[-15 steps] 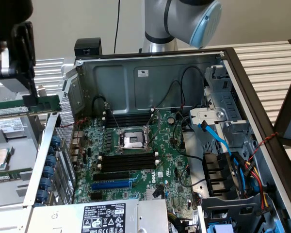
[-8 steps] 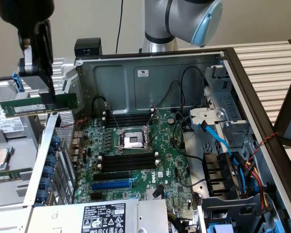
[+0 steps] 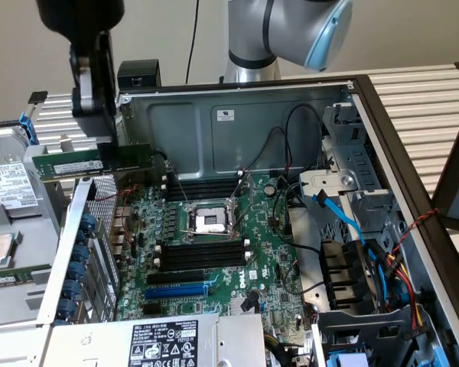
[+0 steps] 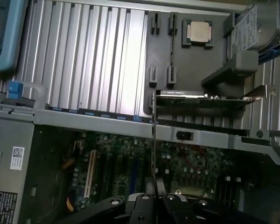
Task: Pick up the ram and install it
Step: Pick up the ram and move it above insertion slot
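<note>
A dark tool [image 3: 107, 149], clamped nearly closed on the ram [image 3: 67, 167], holds it in the air above the side wall of the open case [image 3: 214, 138] at the exterior view's left. The ram stands on edge with its labelled face toward the exterior camera. Its long axis runs across that view and rises slightly toward the exterior view's right. One end hangs outside the case, over the tray of parts beside it, and the other over the motherboard [image 3: 214, 283]. In the wrist view the ram [image 4: 154, 140] is seen edge-on, as a thin line reaching away from the tool [image 4: 154, 201]. The frame cuts off the tool's top and the arm [image 3: 291, 30]. 2 banks of black slots [image 3: 203, 252] flank the socket [image 3: 210, 222], roughly parallel to the ram, with open room above them. Cables [image 3: 367, 252] crowd the exterior view's right. Another board [image 4: 205, 97] crosses near the ram's far end, and its kind is hard to make out.
</note>
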